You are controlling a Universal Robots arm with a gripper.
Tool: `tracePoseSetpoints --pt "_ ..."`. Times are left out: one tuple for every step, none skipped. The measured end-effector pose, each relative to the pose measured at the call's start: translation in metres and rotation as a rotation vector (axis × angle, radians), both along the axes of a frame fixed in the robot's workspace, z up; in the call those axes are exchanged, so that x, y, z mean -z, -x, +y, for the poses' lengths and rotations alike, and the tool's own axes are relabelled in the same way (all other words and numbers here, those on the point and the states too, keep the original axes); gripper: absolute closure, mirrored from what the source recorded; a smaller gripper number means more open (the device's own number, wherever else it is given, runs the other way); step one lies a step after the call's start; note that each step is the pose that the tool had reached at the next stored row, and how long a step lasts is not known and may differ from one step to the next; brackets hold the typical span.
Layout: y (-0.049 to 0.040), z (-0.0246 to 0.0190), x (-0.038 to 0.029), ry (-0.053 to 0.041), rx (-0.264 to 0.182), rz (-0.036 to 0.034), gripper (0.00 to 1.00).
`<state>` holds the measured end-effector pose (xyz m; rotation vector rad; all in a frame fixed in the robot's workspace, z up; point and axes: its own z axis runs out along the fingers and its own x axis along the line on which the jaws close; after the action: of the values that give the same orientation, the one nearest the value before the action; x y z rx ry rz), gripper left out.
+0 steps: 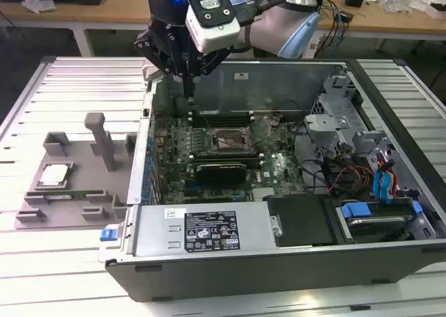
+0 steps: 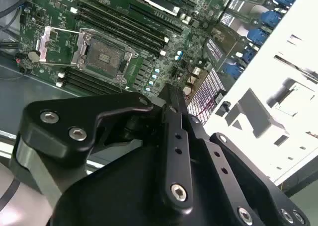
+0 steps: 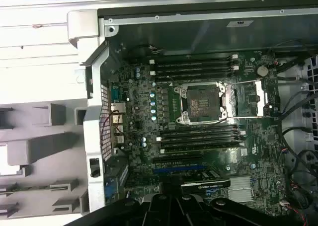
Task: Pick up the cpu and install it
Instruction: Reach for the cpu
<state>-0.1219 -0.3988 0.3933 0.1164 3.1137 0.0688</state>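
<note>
Over case (image 1: 293, 268), closed hand (image 1: 189, 92) hiding board (image 2: 149, 37) edge, cpu (image 1: 54, 175) on tray (image 1: 78, 161)

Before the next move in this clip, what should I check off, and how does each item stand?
1. The cpu lies flat on the grey tray with its top uncovered: ok.
2. The socket on the motherboard is empty, and its retention frame is swung open: ok.
3. The gripper is positioned over the cpu: not ok. In the exterior view it hangs over the far corner of the case on the tray side, apart from the tray.
4. The gripper is free of the cpu: ok, since the cpu is on the tray.
5. The cpu's corner mark is matched to the socket: cannot tell.
</note>
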Motion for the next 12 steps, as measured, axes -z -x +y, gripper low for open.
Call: tracePoseSetpoints --pt "0.0028 0.0000 -0.0001 0.0001 0.000 0.0001 0.89" --pt "0.0060 0.0000 0.0000 0.0000 0.000 0.0000 0.89" --pt "0.0096 0.0000 0.0000 -0.0001 0.000 -0.0001 0.89" --pt "0.0112 0.0000 0.0000 0.0000 0.000 0.0000 0.89" --pt "0.0121 0.0000 0.0000 0.0000 0.000 0.0000 0.89" --pt "0.0139 0.0000 0.0000 0.0000 0.000 0.0000 0.89" --pt "0.0168 0.0000 0.0000 0.0000 0.000 0.0000 0.89" --pt "0.0229 0.0000 0.0000 0.0000 0.000 0.0000 0.89" --pt "0.0251 0.0000 0.0000 0.0000 0.000 -0.0001 0.89" --pt "0.0268 0.0000 0.0000 -0.0001 0.000 0.0000 0.89" --pt "0.0299 0.0000 0.0000 0.0000 0.000 0.0000 0.89" --pt "0.0337 0.0000 0.0000 0.0000 0.000 0.0000 0.89"
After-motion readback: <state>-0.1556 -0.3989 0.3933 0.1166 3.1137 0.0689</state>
